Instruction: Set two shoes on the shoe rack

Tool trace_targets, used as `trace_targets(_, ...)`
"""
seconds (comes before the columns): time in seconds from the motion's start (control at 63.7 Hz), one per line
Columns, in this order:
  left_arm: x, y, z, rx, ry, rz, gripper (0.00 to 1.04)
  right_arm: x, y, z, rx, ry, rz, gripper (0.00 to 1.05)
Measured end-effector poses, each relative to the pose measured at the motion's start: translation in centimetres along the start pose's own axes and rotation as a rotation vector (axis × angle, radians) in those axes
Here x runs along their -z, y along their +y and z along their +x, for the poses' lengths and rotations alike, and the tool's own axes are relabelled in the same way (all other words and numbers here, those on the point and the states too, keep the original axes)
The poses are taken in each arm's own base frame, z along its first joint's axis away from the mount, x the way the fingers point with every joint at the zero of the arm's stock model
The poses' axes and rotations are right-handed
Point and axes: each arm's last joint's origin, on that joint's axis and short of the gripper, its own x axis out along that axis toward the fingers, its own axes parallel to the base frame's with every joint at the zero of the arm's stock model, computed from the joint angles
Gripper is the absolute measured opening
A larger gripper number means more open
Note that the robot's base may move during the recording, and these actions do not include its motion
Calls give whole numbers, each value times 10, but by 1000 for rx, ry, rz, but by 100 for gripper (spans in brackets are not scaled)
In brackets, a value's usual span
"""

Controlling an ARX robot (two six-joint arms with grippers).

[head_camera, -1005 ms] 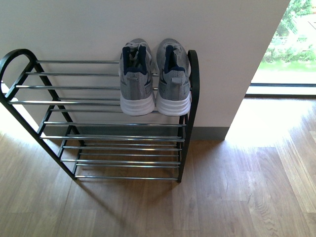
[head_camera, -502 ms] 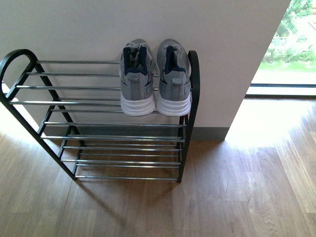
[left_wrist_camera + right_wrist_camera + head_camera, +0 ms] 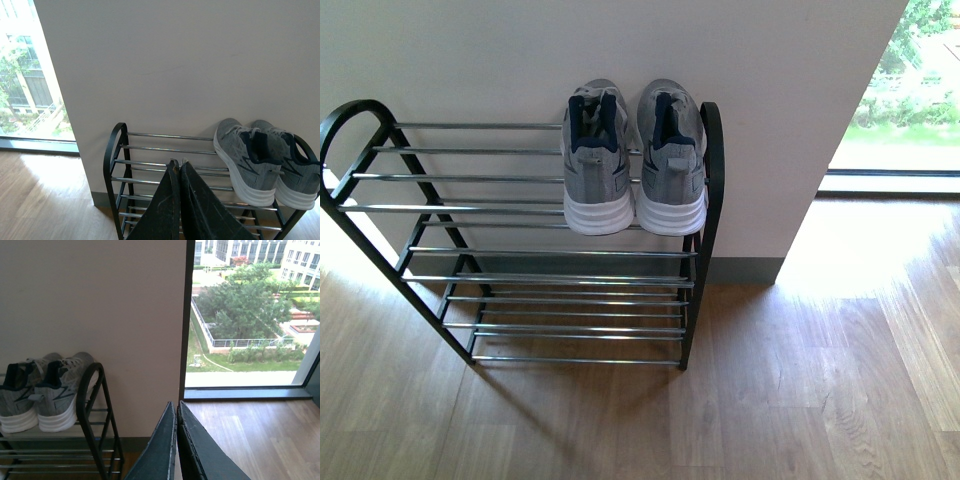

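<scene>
Noting grey sneakers (image 3: pixel 635 170) sitting side by side on top tier of shoe rack (image 3: pixel 550 279), heels outward, hard by right frame. Logging left gripper (image 3: pixel 179 165) and right gripper (image 3: pixel 176 407) both pinched closed, empty. Judging risk: bumping rack, soles slipping between thin rods, pair tipping off.

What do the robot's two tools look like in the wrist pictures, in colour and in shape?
The left tool has two flat, dark grey to black fingers, broad at the base and narrowing to pointed tips, with faint pale scratches on them. The right tool has the same dark wedge-shaped fingers, with a lighter grey-blue inner edge. No cables or printed markings show. The front view shows neither arm.
</scene>
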Motion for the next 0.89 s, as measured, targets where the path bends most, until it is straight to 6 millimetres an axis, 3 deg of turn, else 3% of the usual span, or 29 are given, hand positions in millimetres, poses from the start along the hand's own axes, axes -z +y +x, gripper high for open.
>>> trace_targets(0.173, 6, 11, -4, -13, 0, 1, 1, 0, 0, 0, 0, 0, 0, 1)
trace_targets(0.895, 21, 11, -24, -6, 3, 3, 1, 0, 0, 0, -1, 0, 0, 1)
